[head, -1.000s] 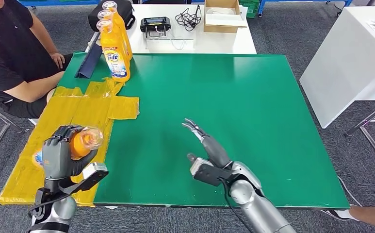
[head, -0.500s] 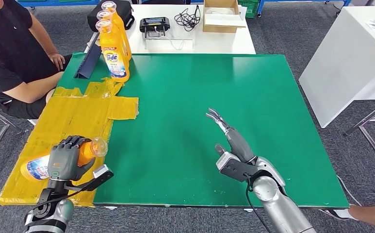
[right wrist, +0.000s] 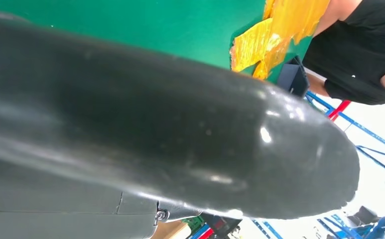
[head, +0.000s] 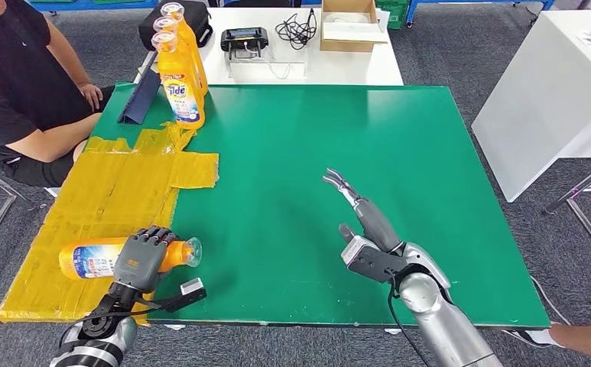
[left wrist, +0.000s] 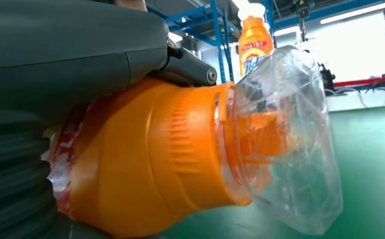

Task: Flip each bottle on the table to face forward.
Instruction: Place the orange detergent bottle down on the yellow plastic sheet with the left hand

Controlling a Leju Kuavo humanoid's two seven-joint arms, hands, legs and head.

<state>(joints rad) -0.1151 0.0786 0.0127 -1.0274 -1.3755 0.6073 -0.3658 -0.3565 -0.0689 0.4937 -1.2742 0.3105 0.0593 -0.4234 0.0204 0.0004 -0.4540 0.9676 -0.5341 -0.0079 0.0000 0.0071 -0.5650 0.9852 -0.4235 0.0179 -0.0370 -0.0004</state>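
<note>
An orange Tide bottle with a clear cap lies on its side on the yellow taped strip near the table's front left, cap pointing right. My left hand grips it around the neck; the left wrist view has the orange shoulder and the clear cap close up. Upright orange Tide bottles stand in a row at the far left of the green table. My right hand hovers open over the table's front middle, fingers stretched forward, holding nothing.
A person in black sits at the left edge beside the yellow tape. A dark blue folder leans by the bottles. A white table behind carries a box, cables and a device. Another white table stands right.
My left hand has lowered the gripped bottle from raised and tilted to lying flat on the tape, cap to the right. The right hand moved right, then stayed almost still.
</note>
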